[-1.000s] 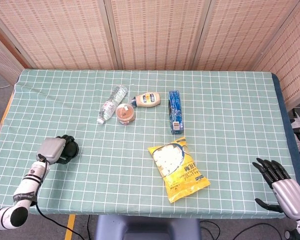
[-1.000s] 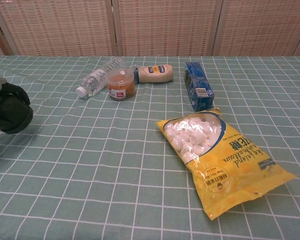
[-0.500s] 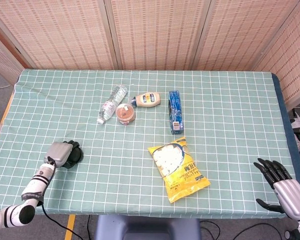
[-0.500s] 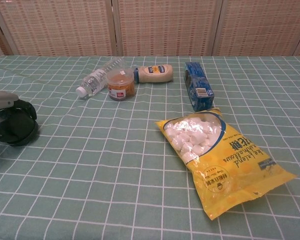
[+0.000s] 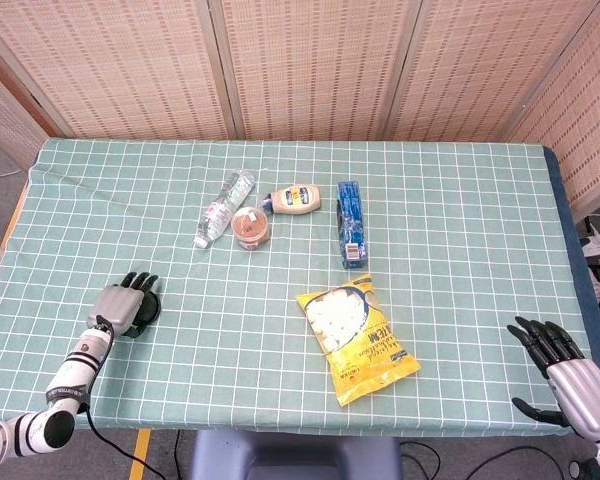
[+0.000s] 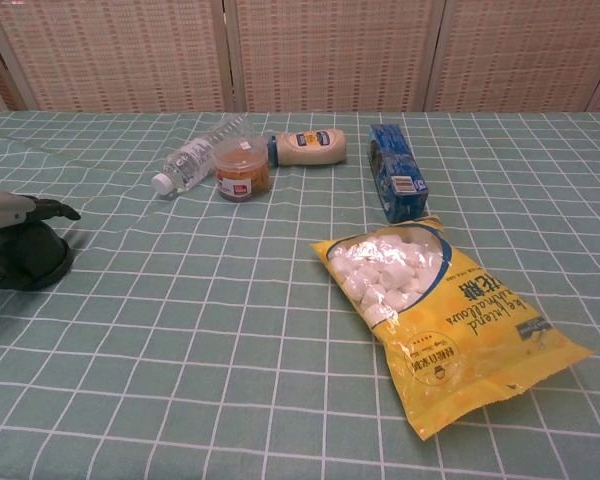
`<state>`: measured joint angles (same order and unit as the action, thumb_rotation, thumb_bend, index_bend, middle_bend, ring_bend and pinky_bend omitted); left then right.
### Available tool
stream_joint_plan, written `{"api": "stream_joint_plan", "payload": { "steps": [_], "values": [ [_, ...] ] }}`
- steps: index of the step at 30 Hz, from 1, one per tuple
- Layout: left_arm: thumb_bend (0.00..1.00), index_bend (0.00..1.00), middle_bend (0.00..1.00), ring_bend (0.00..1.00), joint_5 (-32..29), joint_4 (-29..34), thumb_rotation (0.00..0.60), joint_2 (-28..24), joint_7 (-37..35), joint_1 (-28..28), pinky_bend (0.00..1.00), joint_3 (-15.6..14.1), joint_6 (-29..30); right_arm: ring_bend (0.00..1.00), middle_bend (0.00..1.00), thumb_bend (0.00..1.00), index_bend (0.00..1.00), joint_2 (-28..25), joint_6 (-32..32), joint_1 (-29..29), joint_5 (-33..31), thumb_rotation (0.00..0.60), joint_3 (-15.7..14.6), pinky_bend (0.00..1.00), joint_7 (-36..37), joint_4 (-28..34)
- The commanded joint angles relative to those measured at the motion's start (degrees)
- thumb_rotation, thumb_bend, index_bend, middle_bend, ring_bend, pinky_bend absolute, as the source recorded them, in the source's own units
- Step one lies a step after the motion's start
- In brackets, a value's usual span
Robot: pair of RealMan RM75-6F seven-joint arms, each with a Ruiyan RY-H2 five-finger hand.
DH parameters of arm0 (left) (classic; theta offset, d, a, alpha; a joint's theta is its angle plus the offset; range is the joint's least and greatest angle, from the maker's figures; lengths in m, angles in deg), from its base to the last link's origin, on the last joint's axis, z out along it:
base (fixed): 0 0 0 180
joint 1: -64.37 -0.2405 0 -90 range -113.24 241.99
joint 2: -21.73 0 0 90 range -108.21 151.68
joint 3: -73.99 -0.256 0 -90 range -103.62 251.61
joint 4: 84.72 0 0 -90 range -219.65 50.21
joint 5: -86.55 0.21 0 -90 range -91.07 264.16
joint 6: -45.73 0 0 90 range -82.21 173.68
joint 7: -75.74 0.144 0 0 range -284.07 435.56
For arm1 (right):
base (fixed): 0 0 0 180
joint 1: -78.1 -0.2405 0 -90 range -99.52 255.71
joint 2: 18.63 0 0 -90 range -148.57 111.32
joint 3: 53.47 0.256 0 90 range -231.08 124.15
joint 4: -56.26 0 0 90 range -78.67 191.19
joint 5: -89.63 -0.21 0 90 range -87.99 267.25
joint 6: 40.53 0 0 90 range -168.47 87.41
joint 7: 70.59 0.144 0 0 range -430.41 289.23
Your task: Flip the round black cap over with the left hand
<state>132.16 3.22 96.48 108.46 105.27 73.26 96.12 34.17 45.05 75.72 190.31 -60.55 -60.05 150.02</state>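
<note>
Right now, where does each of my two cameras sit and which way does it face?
Head view: high above the near edge, looking steeply down on the whole checked tablecloth; shows the left hand over the round black cap and the right hand at the near right corner.
Chest view: low at the near edge, looking across the table toward the screens; only the left hand shows, above the cap.
Shared: left hand, cap, marshmallow bag, blue box, mayonnaise bottle, water bottle, brown jar.

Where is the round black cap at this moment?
The round black cap lies on the table's left side, under the left hand, far left of the marshmallow bag.
</note>
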Motion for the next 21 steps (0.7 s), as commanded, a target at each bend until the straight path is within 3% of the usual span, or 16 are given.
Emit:
{"api": "stream_joint_plan", "payload": {
  "steps": [1,7,21],
  "values": [
    [0.41,0.0,0.0,0.0,0.2,0.0,0.6,0.0,0.0,0.0,0.29,-0.1,0.1,0.0,0.0,0.17,0.0,0.0,0.4,0.1,0.2,0.6,0.0,0.0,0.3,-0.2],
    [0.41,0.0,0.0,0.0,0.0,1.2,0.6,-0.7,-0.8,0.2,0.22,0.1,-0.4,0.0,0.0,0.17,0.0,0.0,0.8,0.2,0.4,0.6,0.0,0.0,0.9,-0.5],
    [0.39,0.0,0.0,0.0,2.5,1.7,0.6,-1.6,-3.2,-0.1,0.17,0.4,-0.1,0.0,0.0,0.17,0.0,-0.2,1.0,0.3,0.7,0.6,-0.1,0.0,1.1,-0.3]
  ]
}}
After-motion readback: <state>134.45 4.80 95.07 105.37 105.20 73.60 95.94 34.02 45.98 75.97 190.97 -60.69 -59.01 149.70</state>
